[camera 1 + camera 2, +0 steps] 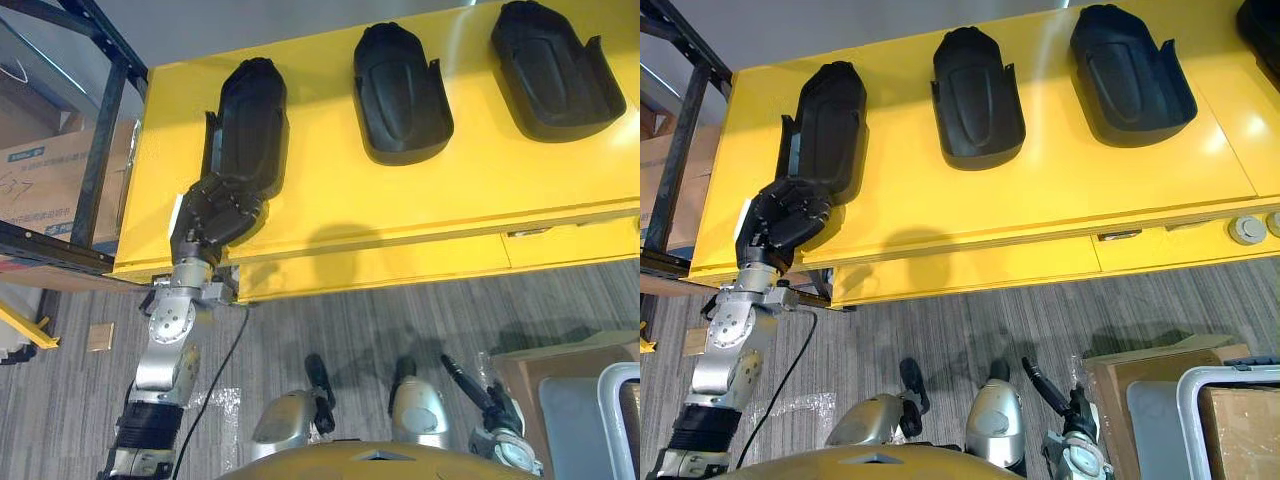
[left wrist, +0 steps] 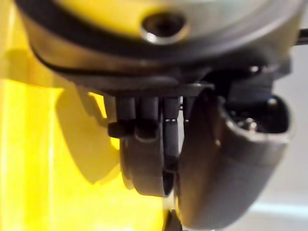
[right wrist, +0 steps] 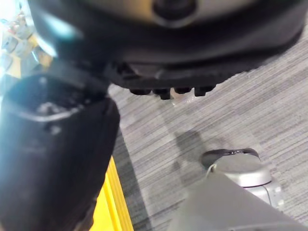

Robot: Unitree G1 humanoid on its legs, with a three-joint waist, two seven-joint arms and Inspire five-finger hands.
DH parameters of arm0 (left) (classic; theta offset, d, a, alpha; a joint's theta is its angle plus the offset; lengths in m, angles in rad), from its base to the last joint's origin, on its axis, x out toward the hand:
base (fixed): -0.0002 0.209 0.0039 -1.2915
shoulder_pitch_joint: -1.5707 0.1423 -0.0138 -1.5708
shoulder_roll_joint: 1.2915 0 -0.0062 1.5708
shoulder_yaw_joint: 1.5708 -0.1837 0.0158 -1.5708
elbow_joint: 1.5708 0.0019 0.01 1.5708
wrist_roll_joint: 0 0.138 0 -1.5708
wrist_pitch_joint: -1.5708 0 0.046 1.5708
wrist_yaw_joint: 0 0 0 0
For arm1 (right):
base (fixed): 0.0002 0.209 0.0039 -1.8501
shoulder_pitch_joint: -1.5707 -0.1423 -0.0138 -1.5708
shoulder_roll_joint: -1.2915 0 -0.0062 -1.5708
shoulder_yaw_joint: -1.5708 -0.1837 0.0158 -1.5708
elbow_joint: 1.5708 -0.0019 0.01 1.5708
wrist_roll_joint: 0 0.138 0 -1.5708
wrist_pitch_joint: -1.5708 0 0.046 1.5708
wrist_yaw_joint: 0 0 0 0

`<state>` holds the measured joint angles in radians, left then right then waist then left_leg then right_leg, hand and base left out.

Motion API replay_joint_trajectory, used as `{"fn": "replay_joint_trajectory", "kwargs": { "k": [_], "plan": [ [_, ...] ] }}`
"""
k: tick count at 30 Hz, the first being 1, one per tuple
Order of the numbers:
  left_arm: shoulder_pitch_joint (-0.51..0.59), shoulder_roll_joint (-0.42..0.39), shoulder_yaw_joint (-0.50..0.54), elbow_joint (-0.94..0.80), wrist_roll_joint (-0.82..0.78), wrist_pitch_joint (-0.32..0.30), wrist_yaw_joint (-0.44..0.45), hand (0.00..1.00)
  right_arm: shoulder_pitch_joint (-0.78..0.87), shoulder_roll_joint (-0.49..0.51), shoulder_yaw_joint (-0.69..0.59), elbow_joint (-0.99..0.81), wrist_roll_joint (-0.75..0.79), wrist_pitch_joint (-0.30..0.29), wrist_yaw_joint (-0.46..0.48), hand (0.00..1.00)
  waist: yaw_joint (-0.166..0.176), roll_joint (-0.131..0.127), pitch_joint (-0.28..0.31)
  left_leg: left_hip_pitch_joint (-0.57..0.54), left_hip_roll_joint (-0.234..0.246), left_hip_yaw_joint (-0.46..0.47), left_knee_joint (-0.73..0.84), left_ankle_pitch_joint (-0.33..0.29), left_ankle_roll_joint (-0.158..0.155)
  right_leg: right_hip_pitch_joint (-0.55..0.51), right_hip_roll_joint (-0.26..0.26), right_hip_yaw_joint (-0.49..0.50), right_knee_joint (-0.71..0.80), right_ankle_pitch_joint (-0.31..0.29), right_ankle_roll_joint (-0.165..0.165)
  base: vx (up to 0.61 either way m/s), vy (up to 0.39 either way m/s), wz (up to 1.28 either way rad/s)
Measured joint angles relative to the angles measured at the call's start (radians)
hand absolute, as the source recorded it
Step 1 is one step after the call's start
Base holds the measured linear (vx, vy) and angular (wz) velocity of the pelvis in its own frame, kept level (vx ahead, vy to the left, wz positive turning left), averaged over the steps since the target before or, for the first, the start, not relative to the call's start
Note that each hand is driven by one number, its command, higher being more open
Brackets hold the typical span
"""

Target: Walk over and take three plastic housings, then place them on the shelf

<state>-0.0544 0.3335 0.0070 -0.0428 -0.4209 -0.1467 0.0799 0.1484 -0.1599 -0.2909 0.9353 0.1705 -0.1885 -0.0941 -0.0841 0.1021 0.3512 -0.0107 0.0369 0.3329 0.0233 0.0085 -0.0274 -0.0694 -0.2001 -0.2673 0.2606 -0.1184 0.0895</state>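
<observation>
Four black plastic housings lie in a row on the yellow table (image 1: 400,205): a left one (image 1: 250,115), a middle one (image 1: 400,95), a right one (image 1: 555,70) and another beyond it. My left hand (image 1: 215,215) sits on the near end of the left housing, close to the table's front left corner. Its fingers (image 2: 144,159) curl toward the thumb, closed on that end. The part of the housing under the hand is hidden. My right hand (image 1: 470,390) hangs low over the carpet, away from the table, with relaxed fingers and nothing in it.
A black metal shelf frame (image 1: 100,150) stands left of the table, with a cardboard box (image 1: 40,180) behind it. Another cardboard box (image 1: 560,375) and a grey bin (image 1: 610,420) sit on the floor at my lower right. Small round grey parts (image 1: 1247,228) lie at the table's right.
</observation>
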Motion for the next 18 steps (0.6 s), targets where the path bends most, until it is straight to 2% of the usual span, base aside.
{"fn": "replay_joint_trajectory", "kwargs": {
  "k": [8,18],
  "plan": [
    [-0.065,0.031,0.017,0.042,0.0,0.0,0.003,0.0,-0.008,0.003,0.008,-0.012,0.003,0.004,0.0,1.0,0.001,-0.015,0.013,-0.021,0.011,0.003,0.037,-0.018,-0.004,-0.01,0.008,0.007,-0.001,0.002,-0.003,0.0,-0.006,-0.02],
    [-0.075,0.031,0.032,0.042,0.0,0.0,-0.005,0.0,-0.007,0.009,0.008,-0.021,0.003,0.005,0.001,1.0,0.003,-0.017,0.031,-0.023,0.011,0.013,0.062,-0.035,-0.001,-0.008,0.009,0.02,0.0,0.003,-0.003,0.0,-0.001,-0.03]
  ]
}}
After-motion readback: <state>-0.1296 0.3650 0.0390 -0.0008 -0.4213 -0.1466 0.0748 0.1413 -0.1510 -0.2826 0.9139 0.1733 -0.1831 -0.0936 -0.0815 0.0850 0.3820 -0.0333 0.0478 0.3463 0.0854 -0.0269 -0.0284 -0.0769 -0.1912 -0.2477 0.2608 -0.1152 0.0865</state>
